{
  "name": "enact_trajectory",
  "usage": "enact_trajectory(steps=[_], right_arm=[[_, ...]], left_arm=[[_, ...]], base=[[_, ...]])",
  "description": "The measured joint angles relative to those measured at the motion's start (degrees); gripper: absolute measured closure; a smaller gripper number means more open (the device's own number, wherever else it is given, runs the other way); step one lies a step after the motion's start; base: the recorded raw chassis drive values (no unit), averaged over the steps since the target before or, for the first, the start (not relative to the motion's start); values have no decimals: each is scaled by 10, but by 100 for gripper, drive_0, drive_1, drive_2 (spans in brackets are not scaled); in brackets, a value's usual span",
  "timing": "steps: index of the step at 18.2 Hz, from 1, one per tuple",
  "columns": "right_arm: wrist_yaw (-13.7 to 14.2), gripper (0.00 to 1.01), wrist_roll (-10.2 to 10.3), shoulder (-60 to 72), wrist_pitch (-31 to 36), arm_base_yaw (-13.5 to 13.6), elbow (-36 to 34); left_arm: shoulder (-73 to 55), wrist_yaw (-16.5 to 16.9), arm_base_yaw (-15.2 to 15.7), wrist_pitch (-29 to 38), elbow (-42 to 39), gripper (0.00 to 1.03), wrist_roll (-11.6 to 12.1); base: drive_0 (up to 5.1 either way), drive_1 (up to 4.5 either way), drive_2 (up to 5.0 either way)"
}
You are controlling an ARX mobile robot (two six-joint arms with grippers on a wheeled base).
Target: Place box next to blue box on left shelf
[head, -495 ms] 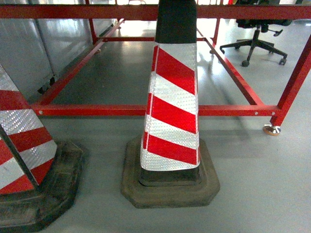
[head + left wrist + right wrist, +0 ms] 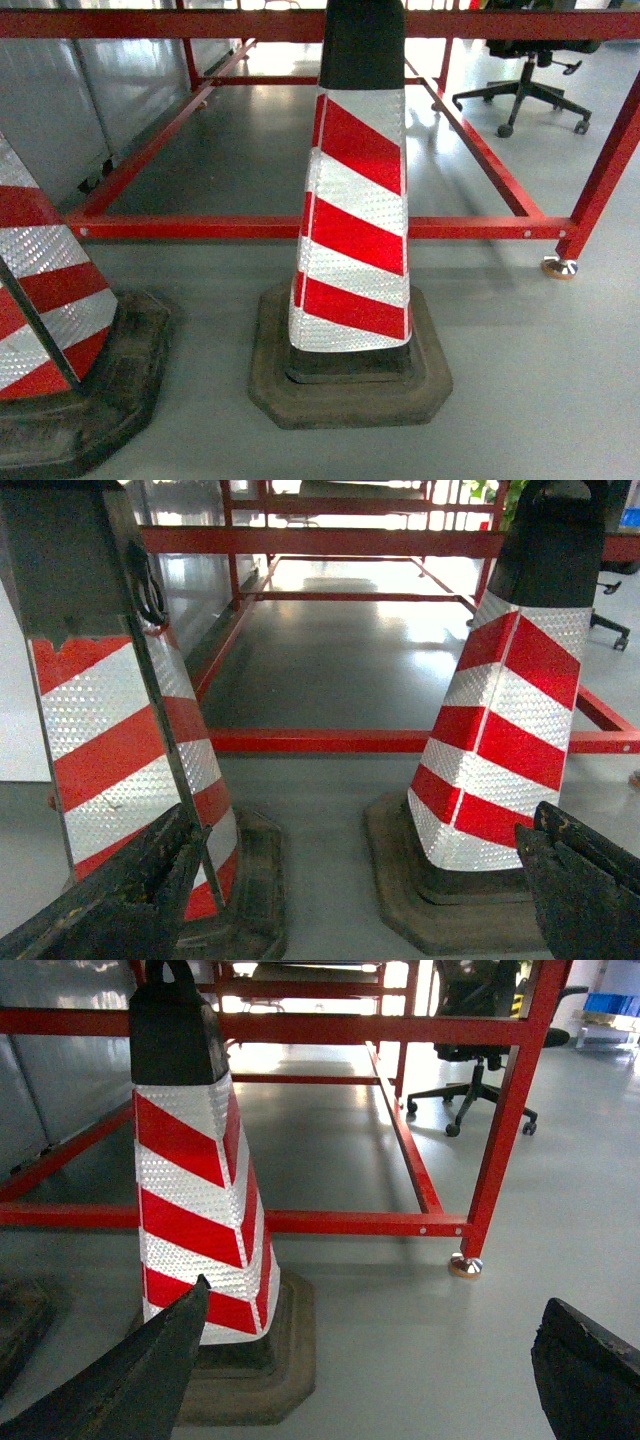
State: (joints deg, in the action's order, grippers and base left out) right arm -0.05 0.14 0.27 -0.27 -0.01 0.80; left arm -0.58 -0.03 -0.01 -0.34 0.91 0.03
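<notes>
Between the two dark fingers of the left hand [image 2: 340, 880], which stood wide apart and held nothing, the grey floor [image 2: 330, 810] was seen, and blue boxes on a pale raised surface appeared far off in the top right corner of the right hand's view; I could not tell where the roller shelf was. Just ahead of the left finger [image 2: 110, 900] stood a red and white striped cone [image 2: 125, 740] on a dark rubber base. Ahead of the right finger [image 2: 585, 880] of this hand stood a second striped cone [image 2: 505, 730] with a black top, also on a dark base.

The right hand [image 2: 350, 1370] was also wide open and empty. Its left finger [image 2: 125, 1380] was in front of the second cone [image 2: 195, 1200], and its right finger [image 2: 590, 1375] hung over bare floor. Beyond this hand a red tubular frame [image 2: 360, 1222] ran low across the floor, and one red post came down to a small round metal foot [image 2: 465, 1265]. Further behind the frame a black office chair [image 2: 480, 1020] stood on its star base.

From the head view, neither hand was visible. The second cone [image 2: 355, 220] stood in the middle, the first cone [image 2: 45, 300] at the left edge, and the red frame [image 2: 250, 228] crossed behind both. A grey metal panel [image 2: 60, 100] was at the far left, and the chair [image 2: 530, 85] at the far right.
</notes>
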Motion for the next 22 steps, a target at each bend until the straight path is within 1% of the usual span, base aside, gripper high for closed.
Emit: enact_trajectory(steps=[22], right_arm=[[0,3,0,0,-1,0,0]], left_arm=[[0,0,0,1,0,5,0]], base=[[0,0,0]])
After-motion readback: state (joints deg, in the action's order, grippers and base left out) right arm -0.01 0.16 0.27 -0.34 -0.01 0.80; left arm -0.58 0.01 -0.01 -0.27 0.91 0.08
